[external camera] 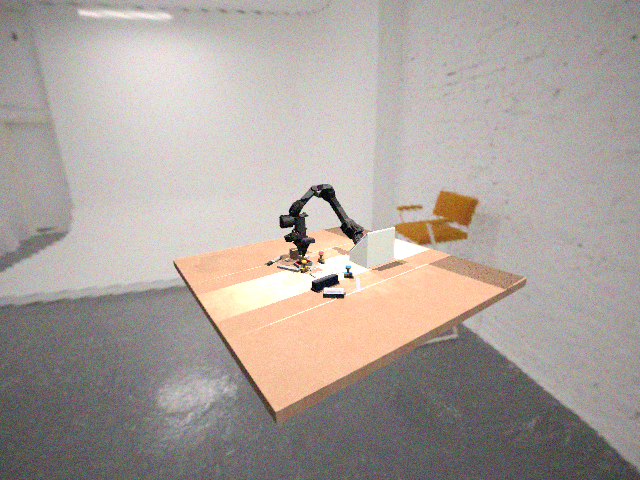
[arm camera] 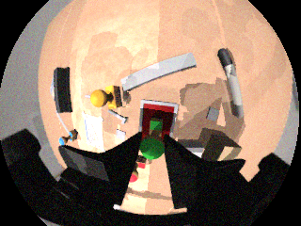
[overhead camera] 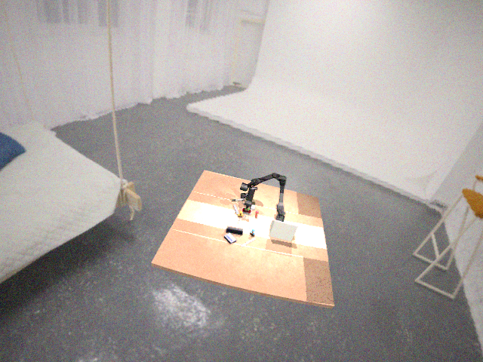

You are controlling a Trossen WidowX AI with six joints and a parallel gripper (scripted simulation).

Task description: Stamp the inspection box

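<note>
My gripper (overhead camera: 247,207) (external camera: 302,253) (arm camera: 152,139) points down over the red ink pad (arm camera: 166,114) and is shut on the green-knobbed stamp (arm camera: 151,149). The stamp's green block shows over the pad's red surface in the wrist view; whether its base touches the pad I cannot tell, and its print face is hidden. A white card with faint marks (arm camera: 93,132) lies left of the pad in the wrist view. No print can be made out on it. Which word the stamp carries is not readable.
A yellow-knobbed stamp (arm camera: 98,98), a red one (overhead camera: 256,213) (external camera: 321,254) and a blue one (overhead camera: 252,231) (external camera: 347,268) stand around. A grey strip (arm camera: 160,72), a marker (arm camera: 233,87), a dark box (arm camera: 213,141), a black block (overhead camera: 234,230) (external camera: 325,282) and a white panel (overhead camera: 283,230) (external camera: 381,248) are also there.
</note>
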